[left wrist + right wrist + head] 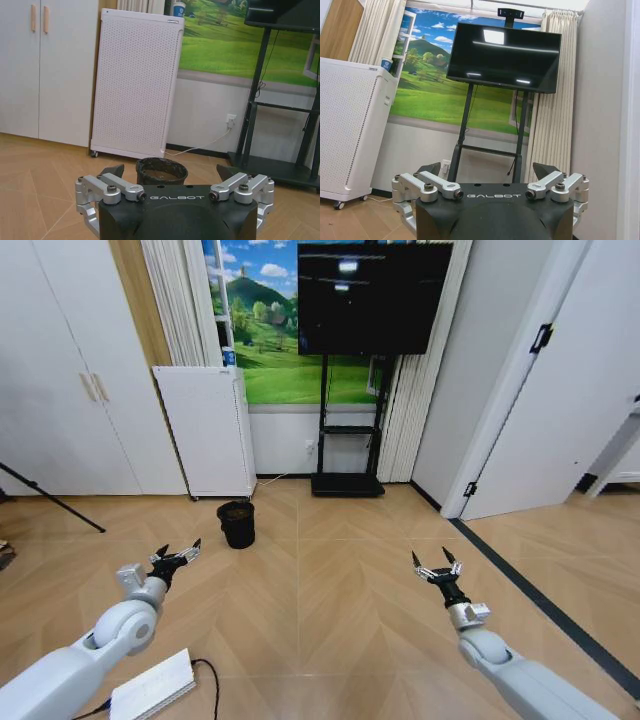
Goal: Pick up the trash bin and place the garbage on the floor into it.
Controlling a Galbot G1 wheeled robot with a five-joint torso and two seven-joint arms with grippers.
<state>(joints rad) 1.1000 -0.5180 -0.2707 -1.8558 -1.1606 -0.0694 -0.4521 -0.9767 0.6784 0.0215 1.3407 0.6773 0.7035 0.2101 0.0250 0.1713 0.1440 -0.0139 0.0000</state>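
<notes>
From the head camera, the black trash bin (236,524) stands on the wood floor, far ahead and a little left of centre, just in front of the white perforated unit (205,430) against the far wall. The left gripper (179,556) hangs above the floor on the near left, fingers spread and holding nothing, well short of the bin. The right gripper (435,565) hovers on the near right, fingers likewise splayed and empty, well apart from the bin. A TV on a black stand (372,300) sits at the far wall, and a white box with a cable (152,686) lies on the floor at the near left. On the left wrist camera, the left gripper (170,172) is wide open, and the trash bin (161,171) sits framed between its fingertips, farther off, near the perforated unit (136,82). On the right wrist camera, the right gripper (487,172) stands spread and empty, facing the TV (503,57) and its stand.
</notes>
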